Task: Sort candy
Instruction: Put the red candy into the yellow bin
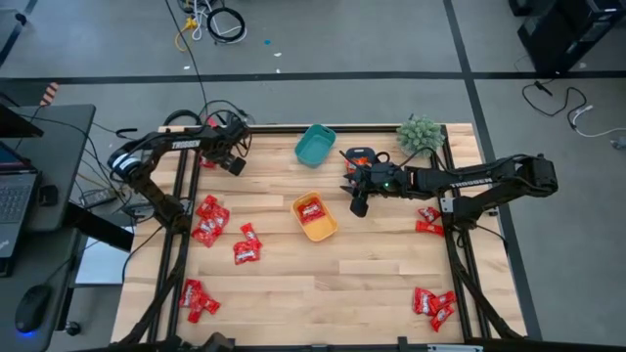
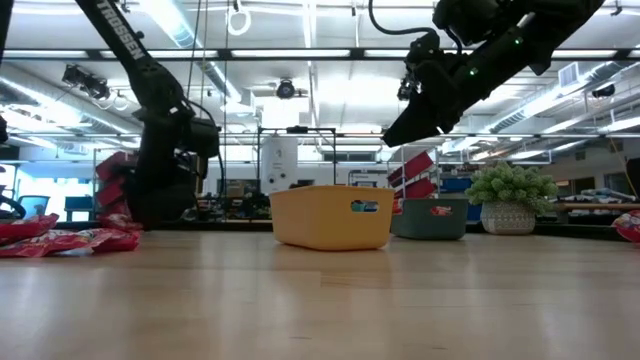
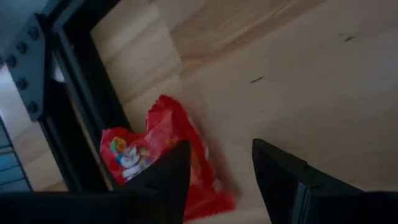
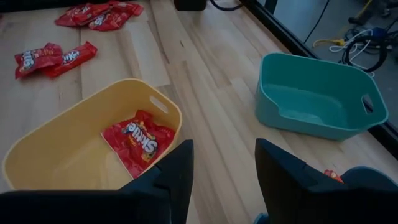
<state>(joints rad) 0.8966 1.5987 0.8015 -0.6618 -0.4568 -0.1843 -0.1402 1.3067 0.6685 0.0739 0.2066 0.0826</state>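
Note:
Red wrapped candies lie flat on the wooden table in several heaps: left point(image 1: 208, 221), centre-left point(image 1: 246, 244), near left point(image 1: 196, 298), right point(image 1: 428, 217) and near right point(image 1: 433, 305). One candy point(image 4: 140, 140) lies in the yellow bin point(image 1: 315, 217). The teal bin point(image 1: 314, 144) holds no candy that shows. My left gripper point(image 3: 221, 180) is open at the far left of the table, over a single red candy point(image 3: 155, 146) beside the frame post. My right gripper point(image 4: 224, 180) is open and raised, just right of the yellow bin point(image 2: 330, 215).
A small potted plant point(image 1: 421, 135) stands at the far right corner. An orange and black object point(image 1: 360, 156) lies behind my right gripper point(image 1: 358, 203). Black frame rails point(image 1: 180, 196) run along both table sides. Bare wood spreads over the near middle point(image 1: 333, 293).

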